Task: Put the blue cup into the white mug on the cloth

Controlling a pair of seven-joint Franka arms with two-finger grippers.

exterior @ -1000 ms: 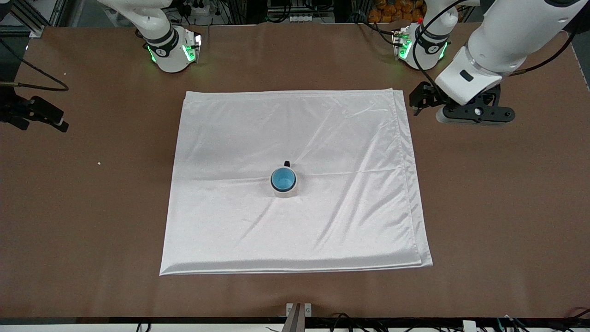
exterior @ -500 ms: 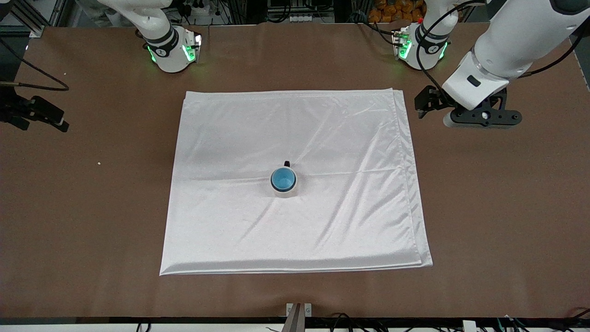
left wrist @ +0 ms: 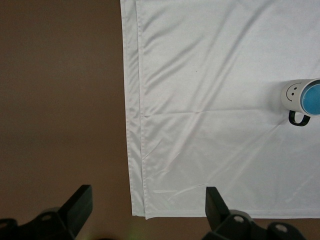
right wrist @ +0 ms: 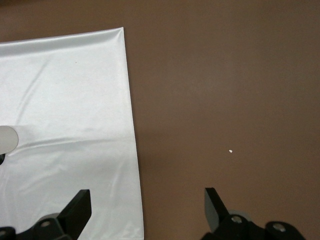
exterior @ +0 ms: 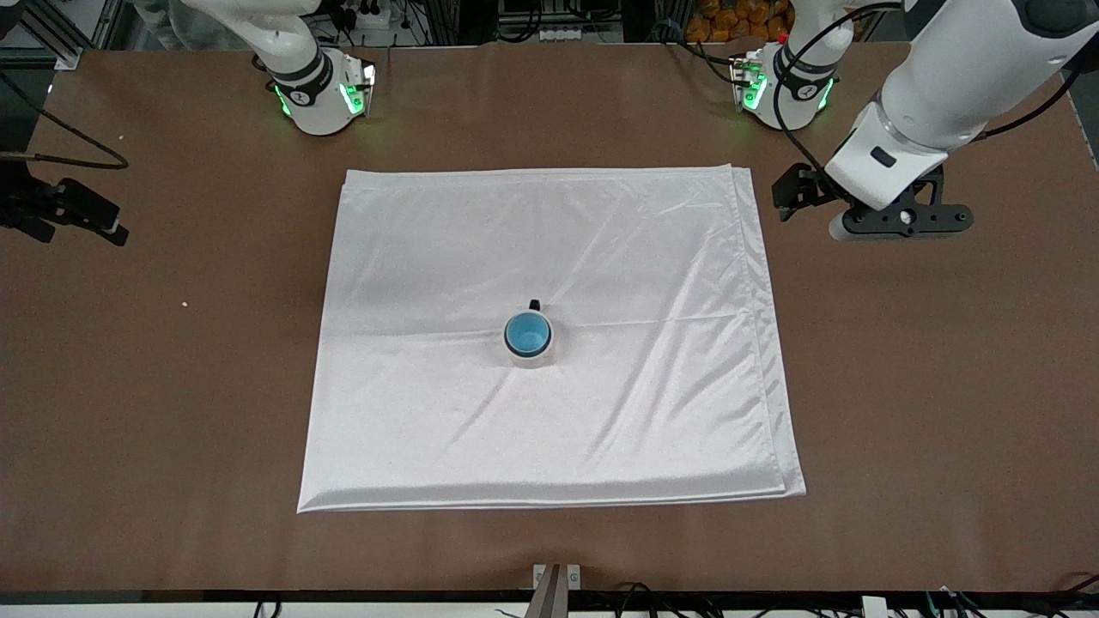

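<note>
The blue cup (exterior: pixel 527 333) sits upright inside the white mug (exterior: pixel 524 358), which stands near the middle of the cloth (exterior: pixel 601 240). In the left wrist view the mug (left wrist: pixel 290 93) shows its smiley face and black handle, with the cup (left wrist: pixel 313 99) filling it. My left gripper (exterior: pixel 900 225) hangs open and empty over the bare table beside the cloth's corner at the left arm's end. My right gripper (right wrist: pixel 145 214) is open and empty, over the cloth's (right wrist: pixel 65 90) edge at the right arm's end, where that arm waits. A sliver of the mug (right wrist: pixel 6 139) shows there.
Brown table (exterior: pixel 927 386) surrounds the cloth on all sides. A small white crumb (exterior: pixel 184 303) lies on the table toward the right arm's end. The two arm bases stand along the table edge farthest from the front camera.
My left gripper has drifted a little away from the cloth toward the left arm's end of the table. Cup, mug, cloth and the right arm have not moved.
</note>
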